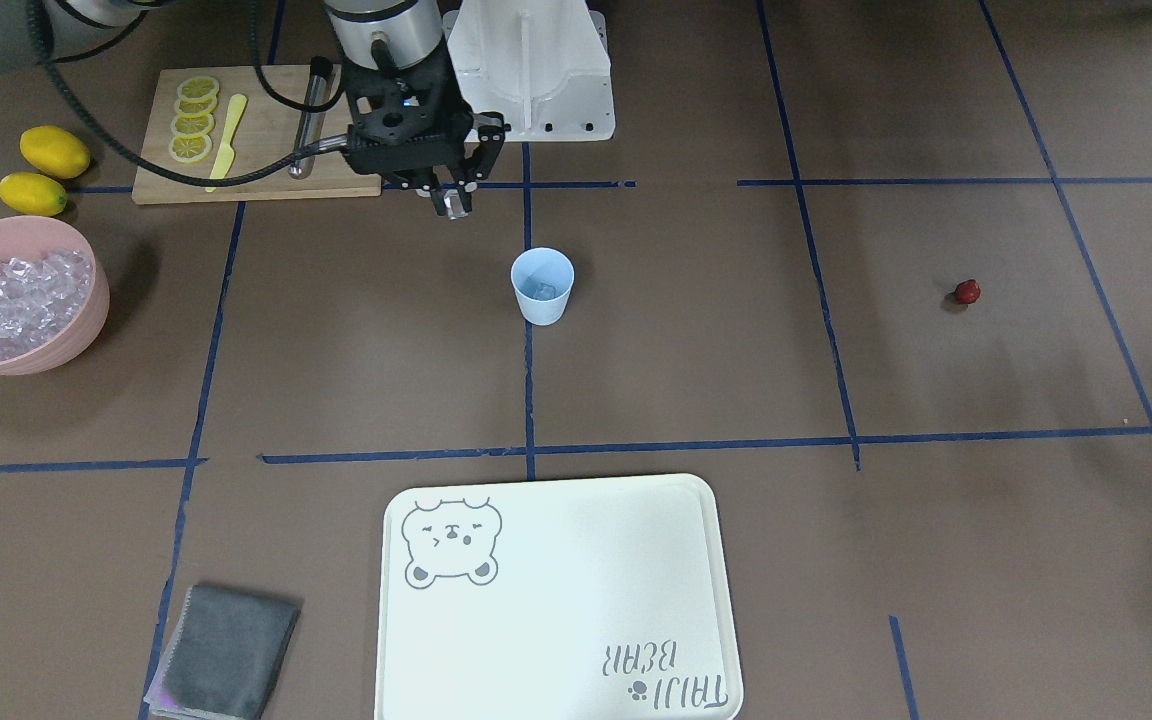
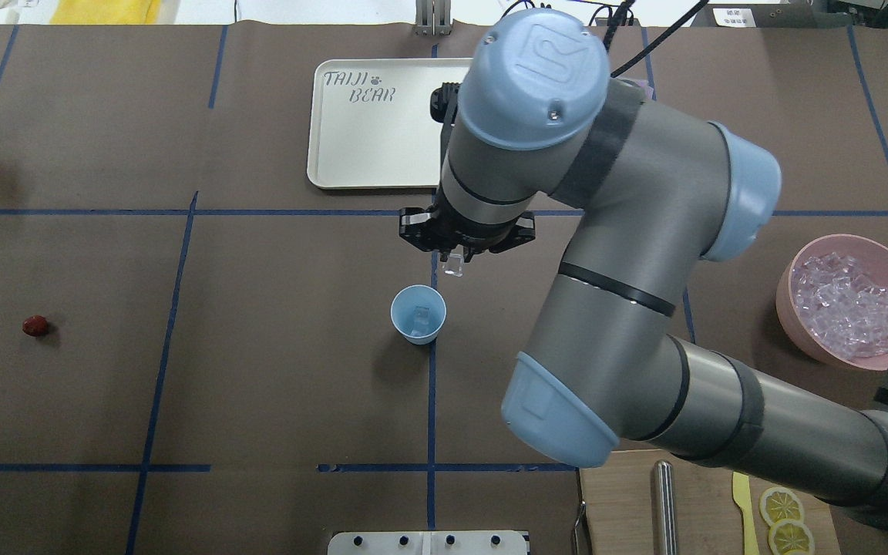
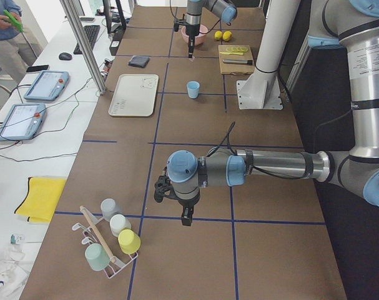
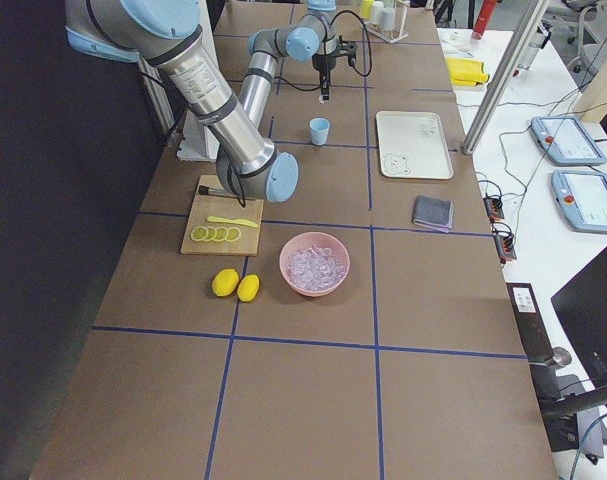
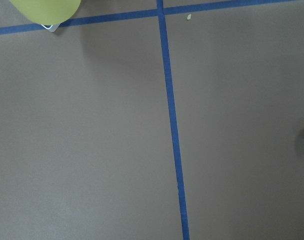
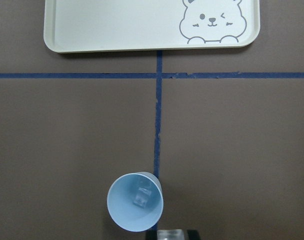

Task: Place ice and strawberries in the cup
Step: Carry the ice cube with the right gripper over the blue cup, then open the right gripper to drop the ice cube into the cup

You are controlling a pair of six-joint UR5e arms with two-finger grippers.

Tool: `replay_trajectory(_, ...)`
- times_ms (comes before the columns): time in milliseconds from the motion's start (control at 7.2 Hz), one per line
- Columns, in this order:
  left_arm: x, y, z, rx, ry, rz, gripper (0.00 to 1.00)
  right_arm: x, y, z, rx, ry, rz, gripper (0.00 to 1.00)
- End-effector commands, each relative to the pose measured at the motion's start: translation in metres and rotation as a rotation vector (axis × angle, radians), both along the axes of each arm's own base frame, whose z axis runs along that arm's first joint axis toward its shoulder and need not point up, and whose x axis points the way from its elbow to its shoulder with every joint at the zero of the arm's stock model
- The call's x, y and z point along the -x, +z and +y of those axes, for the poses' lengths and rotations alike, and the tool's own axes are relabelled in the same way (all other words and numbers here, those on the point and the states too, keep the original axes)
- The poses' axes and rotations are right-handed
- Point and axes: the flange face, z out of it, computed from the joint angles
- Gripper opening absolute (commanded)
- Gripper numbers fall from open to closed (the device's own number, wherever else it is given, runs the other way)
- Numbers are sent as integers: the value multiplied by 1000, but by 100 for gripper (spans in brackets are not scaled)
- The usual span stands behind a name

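Right gripper [image 1: 452,200]: fingers clamped on 1 clear held ice cube [image 1: 456,205]. It hangs in the air near the cup, slightly to the robot's right of it.
Cup [image 1: 542,286]: pale blue tumbler, upright and open end up, standing on a blue tape line [image 1: 528,390] near the table's middle.
Ice cube in the cup [image 2: 420,318]: 1 piece lies on the bottom.
Room around the cup: bare brown table on every side, nothing touching its rim.
Strawberry [image 1: 967,291]: 1 small dark red berry, alone on bare table on the robot's left side, well apart from the cup.
Ice pile [image 1: 18,300]: many clear cubes in a pink bowl [image 1: 86,322] on the robot's right side, well apart from the cup.
Tray [image 1: 556,600]: cream, with a bear drawing, on the far side of the cup from the robot, with a strip of bare table between.
Cutting board [image 1: 266,150]: holds 4 lemon slices [image 1: 192,120] and a yellow knife [image 1: 227,140]; the gripper overlaps its corner in the front-facing view.
Lemons [image 1: 44,170]: 2, whole, between board and bowl.
Grey cloth [image 1: 226,665]: folded, beside the tray.
Left gripper [image 3: 187,219]: low over bare table at the robot's far left; I cannot tell whether its fingers are apart or together.
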Motion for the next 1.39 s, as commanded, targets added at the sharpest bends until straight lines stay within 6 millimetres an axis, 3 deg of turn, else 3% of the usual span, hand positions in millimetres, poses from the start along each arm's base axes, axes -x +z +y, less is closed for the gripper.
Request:
replay_trajectory(0,0,0,0,-1,1,0,100,39,-15,6,5,20,33,0)
replay_trajectory(139,0,0,0,-1,1,0,100,66,-5,24,-13,5,70,0)
replay_trajectory(278,0,0,0,-1,0,0,100,84,7,29,-20,2,102,0)
replay_trajectory(694,0,0,0,-1,1,0,100,100,40,34,-31,-2,102,0)
replay_trajectory(1249,0,-3,0,-7,1,0,100,103,38,29,-52,18,105,0)
